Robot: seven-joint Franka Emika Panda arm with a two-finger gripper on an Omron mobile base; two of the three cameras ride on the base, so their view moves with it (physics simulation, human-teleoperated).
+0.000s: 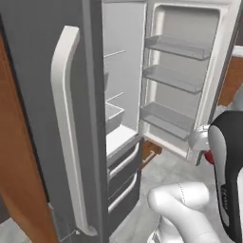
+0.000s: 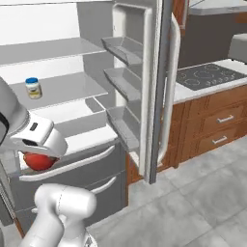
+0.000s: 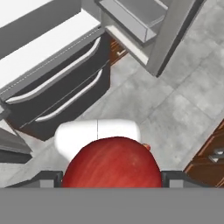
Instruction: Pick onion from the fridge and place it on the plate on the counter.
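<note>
My pincer (image 3: 112,183) grips the onion (image 3: 112,162), now clear of the fridge (image 2: 72,91) and hanging over the floor, so pickup looks done; carrying it to the worktop (image 2: 193,91) at two o'clock remains.

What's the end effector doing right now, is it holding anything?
End effector: closed on the onion, held out in front of the open fridge.

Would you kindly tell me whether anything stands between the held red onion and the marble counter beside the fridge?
Yes: the tall grey fridge's open door stands between the round red onion in the gripper and the white-grey marble counter. No plate can be made out.
</note>
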